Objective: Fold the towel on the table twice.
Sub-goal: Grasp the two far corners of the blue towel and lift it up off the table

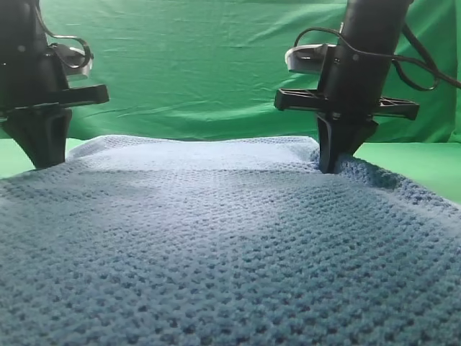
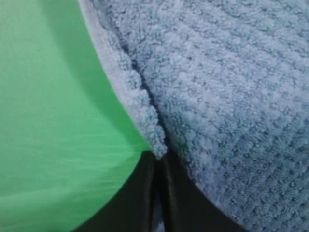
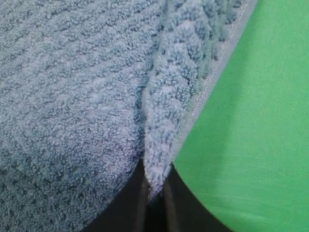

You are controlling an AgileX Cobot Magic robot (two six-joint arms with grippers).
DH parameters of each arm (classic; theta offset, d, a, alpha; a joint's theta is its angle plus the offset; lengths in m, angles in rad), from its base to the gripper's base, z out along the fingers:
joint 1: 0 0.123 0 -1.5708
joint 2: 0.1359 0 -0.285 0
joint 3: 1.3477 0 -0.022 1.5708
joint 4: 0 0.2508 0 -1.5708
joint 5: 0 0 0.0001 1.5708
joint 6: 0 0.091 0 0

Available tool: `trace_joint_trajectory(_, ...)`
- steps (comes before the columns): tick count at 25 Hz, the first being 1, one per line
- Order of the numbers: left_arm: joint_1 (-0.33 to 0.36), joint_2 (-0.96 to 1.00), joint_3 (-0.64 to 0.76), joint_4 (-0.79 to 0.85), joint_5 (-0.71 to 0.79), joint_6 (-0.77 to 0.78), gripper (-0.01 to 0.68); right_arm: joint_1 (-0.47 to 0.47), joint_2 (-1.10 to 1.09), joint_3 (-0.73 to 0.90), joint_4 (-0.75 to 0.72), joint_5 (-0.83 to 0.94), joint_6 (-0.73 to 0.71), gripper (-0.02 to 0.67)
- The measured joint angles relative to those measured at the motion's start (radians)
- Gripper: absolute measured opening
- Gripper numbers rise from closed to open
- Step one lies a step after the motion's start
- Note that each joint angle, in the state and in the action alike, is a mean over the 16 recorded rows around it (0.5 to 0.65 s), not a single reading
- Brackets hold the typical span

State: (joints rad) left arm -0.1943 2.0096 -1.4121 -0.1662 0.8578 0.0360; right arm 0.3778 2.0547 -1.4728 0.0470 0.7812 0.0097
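Note:
The blue-grey waffle-knit towel [image 1: 216, 238] lies spread over the green table [image 1: 425, 162] and fills most of the high view. My left gripper [image 1: 45, 160] stands at the towel's far left edge, and my right gripper [image 1: 330, 167] at its far right edge. In the left wrist view the left gripper [image 2: 158, 159] is shut on a pinched fold of the towel's pale edge [image 2: 137, 104]. In the right wrist view the right gripper [image 3: 155, 191] is shut on a raised ridge of the towel [image 3: 164, 106].
A wrinkled green cloth backdrop [image 1: 202, 65] hangs behind the table. Bare green table shows left of the towel in the left wrist view [image 2: 48, 121] and right of it in the right wrist view [image 3: 251, 130].

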Motion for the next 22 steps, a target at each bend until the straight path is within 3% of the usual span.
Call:
trace_joint_trajectory(11,-0.015,-0.196,-0.181,0.062,0.065,-0.048,0.000,-0.001,-0.072,-0.282,-0.043,0.164,0.001,0.000)
trace_joint_trajectory(22,-0.015,-0.280,-0.452,0.132,-0.049,-0.069,0.000,-0.028,-0.101,-0.673,-0.083,0.154,-0.018,0.000)
